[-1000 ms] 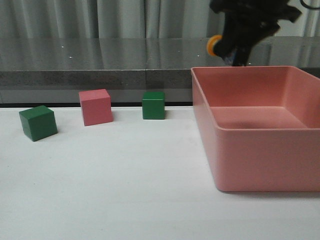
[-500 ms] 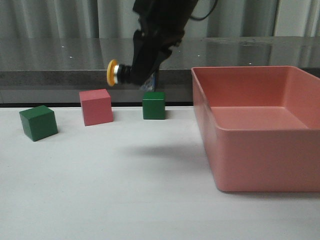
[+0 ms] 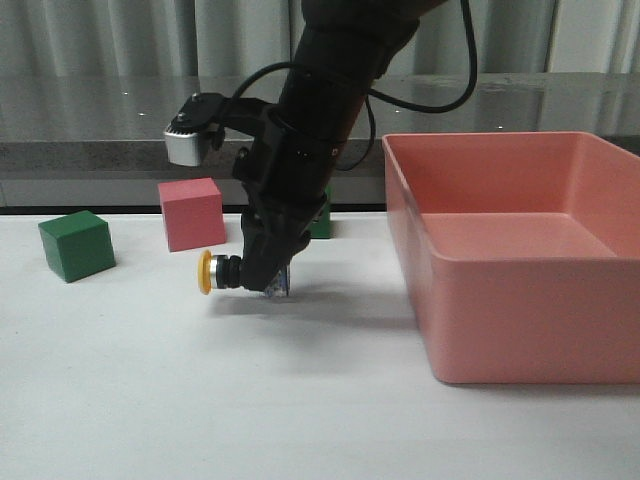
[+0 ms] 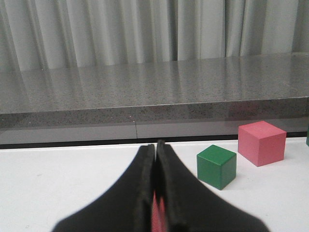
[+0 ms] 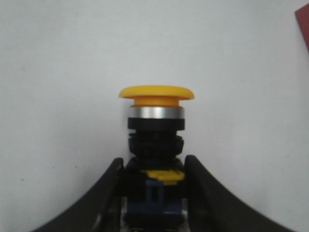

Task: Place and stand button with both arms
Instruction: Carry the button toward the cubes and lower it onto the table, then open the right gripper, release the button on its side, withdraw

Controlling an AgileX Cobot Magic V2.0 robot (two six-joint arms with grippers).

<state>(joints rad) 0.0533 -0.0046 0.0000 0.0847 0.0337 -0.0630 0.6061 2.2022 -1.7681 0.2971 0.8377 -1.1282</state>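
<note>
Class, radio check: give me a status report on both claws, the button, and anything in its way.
Right claw shut on button, held sideways low over table, cap pointing left. Left claw shut, empty, away from it. Pink cube nearby; landing spot unobstructed.

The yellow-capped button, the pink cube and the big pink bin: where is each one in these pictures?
button (image 3: 206, 272), front view, on its yellow cap, held sideways low over the table.
pink cube (image 3: 192, 213), front view, on its front face.
pink bin (image 3: 530, 320), front view, on its outer front wall.
</note>
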